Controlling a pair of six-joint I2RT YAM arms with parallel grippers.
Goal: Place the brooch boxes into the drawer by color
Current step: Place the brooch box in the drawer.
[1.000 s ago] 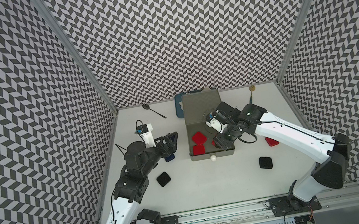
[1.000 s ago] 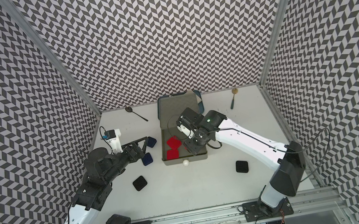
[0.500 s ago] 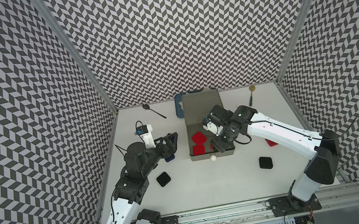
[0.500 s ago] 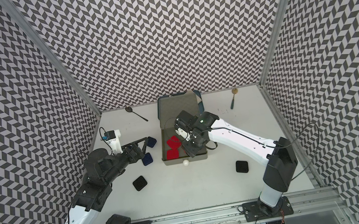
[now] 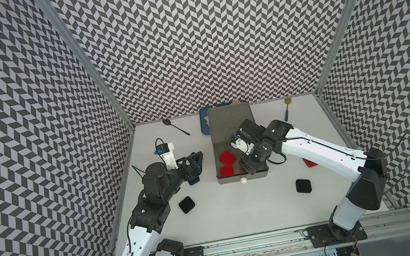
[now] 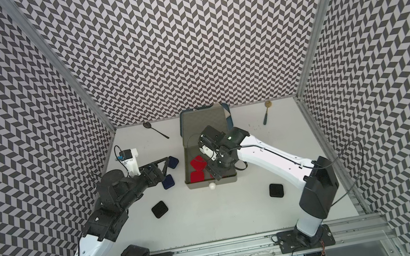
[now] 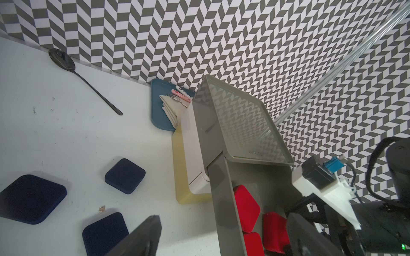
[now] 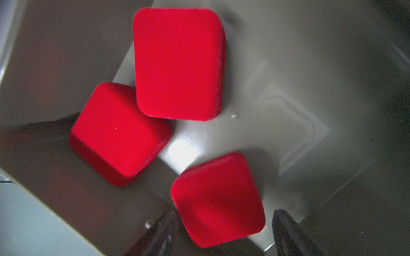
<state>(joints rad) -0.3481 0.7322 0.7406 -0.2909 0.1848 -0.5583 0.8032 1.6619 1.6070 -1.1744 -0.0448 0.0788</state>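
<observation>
The drawer [image 5: 243,179] is the grey top tier, pulled out toward me with its white knob [image 5: 243,181] in front. Three red brooch boxes lie in it [image 8: 177,64] [image 8: 119,133] [image 8: 218,199]. My right gripper [image 8: 225,213] reaches down into the drawer, open, straddling the nearest red box; a gap shows beside one finger. My left gripper [image 5: 194,162] hangs open and empty over the navy boxes [image 6: 172,162] [image 6: 168,181] left of the chest. Black boxes [image 5: 186,205] [image 5: 303,185] lie on the table nearer me. Another red box [image 5: 309,163] peeks out beneath the right arm.
A dark spoon [image 5: 175,126] lies at the back left and a gold-headed spoon [image 5: 286,110] at the back right. A dark blue tray [image 7: 159,110] with a napkin and cutlery sits behind the chest. Patterned walls close in three sides.
The right gripper's jaws have widened off the red box in the drawer, and the right arm has shifted slightly leftward. The left arm has not moved.
</observation>
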